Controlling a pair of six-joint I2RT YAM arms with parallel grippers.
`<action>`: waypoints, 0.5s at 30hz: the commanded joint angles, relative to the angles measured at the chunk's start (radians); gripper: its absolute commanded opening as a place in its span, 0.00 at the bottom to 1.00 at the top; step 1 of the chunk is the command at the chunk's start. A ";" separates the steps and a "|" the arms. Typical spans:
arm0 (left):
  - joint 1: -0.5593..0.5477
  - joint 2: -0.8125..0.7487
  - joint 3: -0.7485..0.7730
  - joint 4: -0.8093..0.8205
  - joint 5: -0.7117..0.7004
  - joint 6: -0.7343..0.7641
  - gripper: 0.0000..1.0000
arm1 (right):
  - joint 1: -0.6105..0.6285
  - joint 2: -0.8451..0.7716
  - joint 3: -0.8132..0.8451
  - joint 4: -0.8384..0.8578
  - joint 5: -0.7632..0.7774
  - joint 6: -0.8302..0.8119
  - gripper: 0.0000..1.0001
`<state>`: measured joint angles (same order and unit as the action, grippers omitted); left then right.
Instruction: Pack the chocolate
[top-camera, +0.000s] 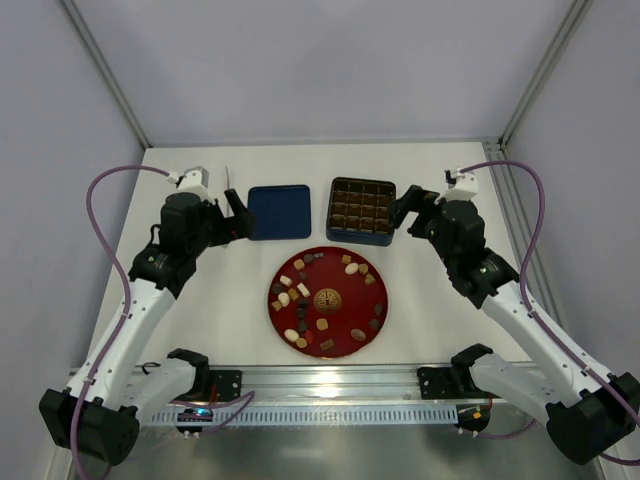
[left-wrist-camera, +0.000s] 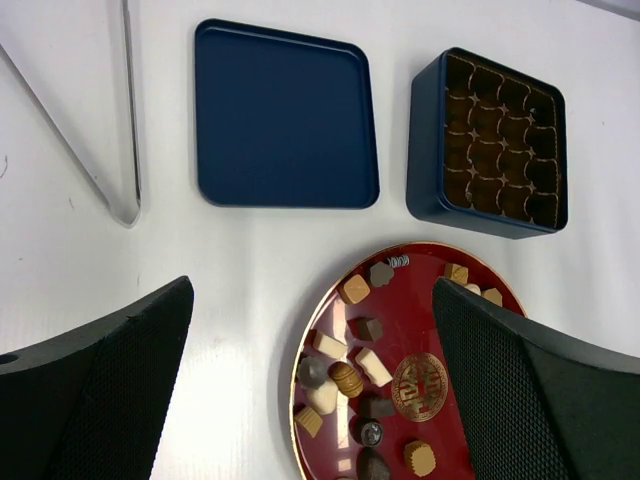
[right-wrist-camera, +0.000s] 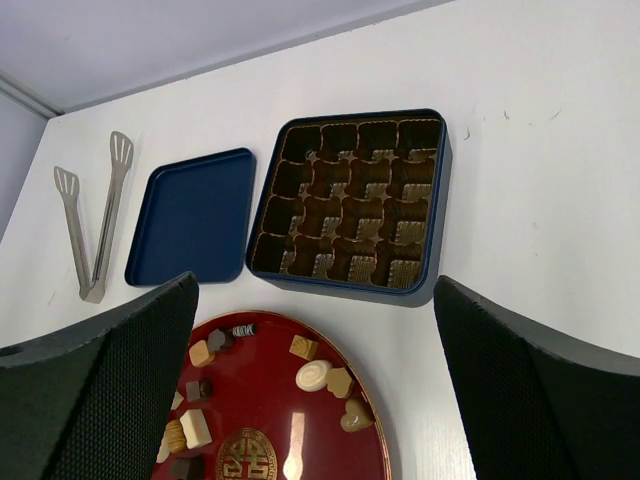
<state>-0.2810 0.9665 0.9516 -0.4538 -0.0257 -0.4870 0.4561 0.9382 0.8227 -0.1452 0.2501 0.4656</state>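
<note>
Chocolate pieces (top-camera: 352, 268) scattered on red plate (top-camera: 350, 295), long axes pointing every way, left and right jaws wide

Left arm (top-camera: 135, 305), right arm (top-camera: 525, 315): white links, black joints, a purple cable (top-camera: 90, 195) each, meshy black fingers (left-wrist-camera: 100, 390), black bases (top-camera: 85, 425) by the rail (top-camera: 330, 380).

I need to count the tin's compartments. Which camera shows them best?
Right wrist: the tin sits large and central, every compartment visible. Left wrist shows the tin whole too, but smaller, its cells darker. Top external shows it whole but tiny.
</note>
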 joint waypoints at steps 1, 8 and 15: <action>-0.001 -0.006 0.004 0.029 -0.025 -0.005 1.00 | 0.001 -0.022 0.010 0.026 -0.008 -0.024 1.00; -0.001 0.041 0.050 -0.005 -0.118 -0.024 1.00 | 0.001 -0.032 0.033 -0.019 -0.012 -0.045 1.00; 0.003 0.233 0.179 -0.100 -0.324 -0.035 1.00 | 0.001 0.007 0.061 -0.042 -0.077 -0.053 1.00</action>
<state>-0.2810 1.1145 1.0531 -0.5179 -0.2073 -0.5091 0.4561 0.9329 0.8345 -0.1921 0.2131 0.4286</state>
